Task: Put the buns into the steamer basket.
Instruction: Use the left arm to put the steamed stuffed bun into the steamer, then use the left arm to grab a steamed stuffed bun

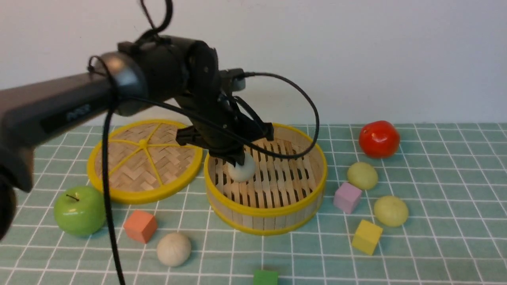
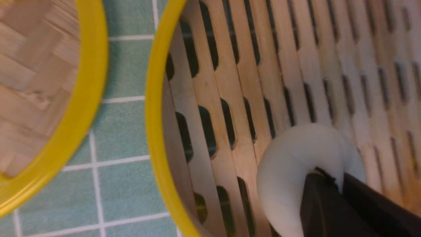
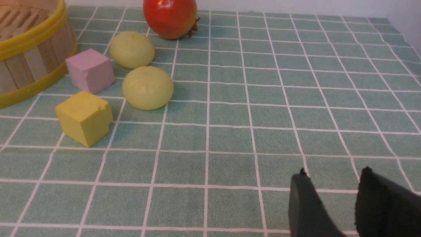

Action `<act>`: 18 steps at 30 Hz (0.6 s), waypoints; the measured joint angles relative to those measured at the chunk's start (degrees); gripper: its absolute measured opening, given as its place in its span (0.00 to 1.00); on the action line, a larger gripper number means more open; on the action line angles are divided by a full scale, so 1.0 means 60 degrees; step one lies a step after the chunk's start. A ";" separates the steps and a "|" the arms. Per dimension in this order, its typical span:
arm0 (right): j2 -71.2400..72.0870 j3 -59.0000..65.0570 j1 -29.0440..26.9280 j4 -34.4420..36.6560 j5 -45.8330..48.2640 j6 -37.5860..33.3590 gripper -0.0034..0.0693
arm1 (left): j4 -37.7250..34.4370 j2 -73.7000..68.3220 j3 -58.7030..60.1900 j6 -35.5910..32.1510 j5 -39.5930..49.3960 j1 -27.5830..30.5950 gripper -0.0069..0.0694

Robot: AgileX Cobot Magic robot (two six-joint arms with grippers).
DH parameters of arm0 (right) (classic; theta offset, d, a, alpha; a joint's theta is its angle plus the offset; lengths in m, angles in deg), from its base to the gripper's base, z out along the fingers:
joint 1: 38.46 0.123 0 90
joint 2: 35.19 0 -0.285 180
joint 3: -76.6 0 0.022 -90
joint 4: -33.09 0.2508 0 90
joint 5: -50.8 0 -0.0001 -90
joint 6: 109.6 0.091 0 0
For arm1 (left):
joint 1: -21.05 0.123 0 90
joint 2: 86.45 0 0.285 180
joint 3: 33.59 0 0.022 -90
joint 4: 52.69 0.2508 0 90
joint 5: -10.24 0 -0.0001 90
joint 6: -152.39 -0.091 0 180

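Left end effector (image 1: pixel 237 161) pinching white bun (image 1: pixel 243 171), low inside steamer basket (image 1: pixel 265 211), bun at or near slatted floor. Step, judged: first placement. Next: release, lift clear of rim. Right end effector (image 3: pixel 332 172) spread, empty. Beige bun (image 1: pixel 173 249) and two yellow-green buns (image 1: pixel 362 175) (image 1: pixel 391 210) on surface (image 1: pixel 435 237), outside basket.

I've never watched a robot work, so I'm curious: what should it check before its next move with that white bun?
1. White bun inside the basket rim: ok.
2. Bun resting on the slats: cannot tell.
3. Left gripper shut on the bun: ok.
4. Lid off, lying beside the basket: ok.
5. Right gripper open, holding nothing: ok.
6. All buns in: not ok; a beige bun and two green buns lie outside.
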 joint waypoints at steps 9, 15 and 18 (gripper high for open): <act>0.0000 0.0000 0.0000 0.0000 0.0000 0.0000 0.38 | -0.0189 -0.0705 -0.0172 0.0000 0.0066 -0.0020 0.17; 0.0000 0.0000 0.0000 0.0000 0.0000 0.0000 0.38 | -0.0180 -0.0711 -0.0953 0.0000 0.1326 -0.0020 0.40; 0.0000 0.0000 0.0000 0.0000 0.0000 0.0000 0.38 | -0.0148 -0.0474 -0.1485 0.0000 0.2133 -0.0020 0.51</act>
